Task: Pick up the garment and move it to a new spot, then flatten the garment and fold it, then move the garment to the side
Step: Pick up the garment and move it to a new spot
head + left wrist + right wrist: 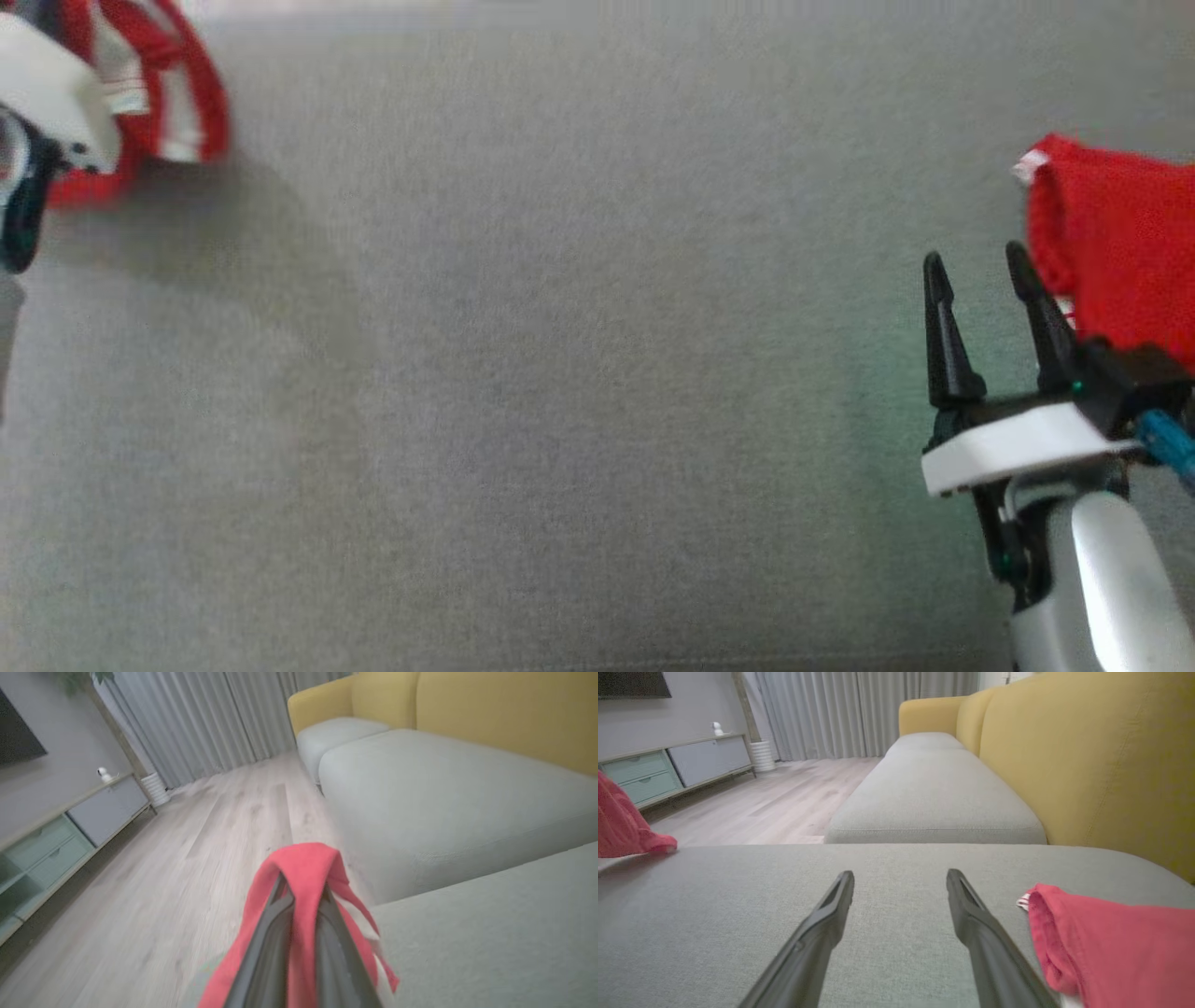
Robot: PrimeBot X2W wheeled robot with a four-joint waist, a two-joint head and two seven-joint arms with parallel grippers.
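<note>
The garment is red cloth with white stripes, draped over the tips of my left gripper, which is shut on a fold of it. In the head view this garment hangs bunched at the top left, just past my left arm's white wrist, above the grey cushion's left end. My right gripper stands open low over the cushion at the lower right, with nothing between its fingers. A second bundle of red cloth lies just to its right, close to the right finger.
The grey sofa cushion spreads wide between the two arms. A yellow backrest rises on the right side. Past the cushion's left end the surface drops to a wooden floor, with a low cabinet along the wall.
</note>
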